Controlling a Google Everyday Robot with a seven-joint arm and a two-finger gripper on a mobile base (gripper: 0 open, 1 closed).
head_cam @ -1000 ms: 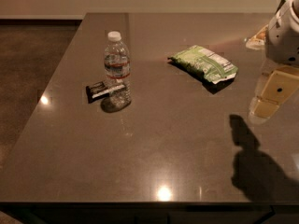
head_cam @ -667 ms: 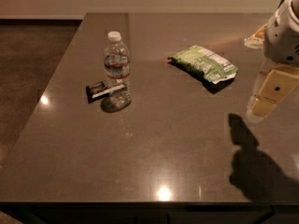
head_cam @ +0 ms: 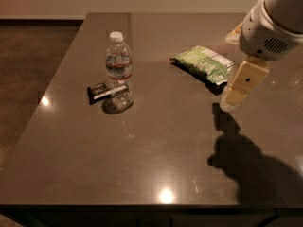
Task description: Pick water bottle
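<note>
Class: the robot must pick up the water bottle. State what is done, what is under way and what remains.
Done: nothing yet; the small clear ribbed plastic water bottle stands upright on the dark table, untouched. In hand: the cream pincer hangs over the table's right side, well apart from it. Left: reach, grasp, lift.

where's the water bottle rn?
Camera view: water bottle stands upright left of table centre, dark wrapped bar at its base, green snack bag to its right. Gripper hangs far right, beside the bag.
</note>
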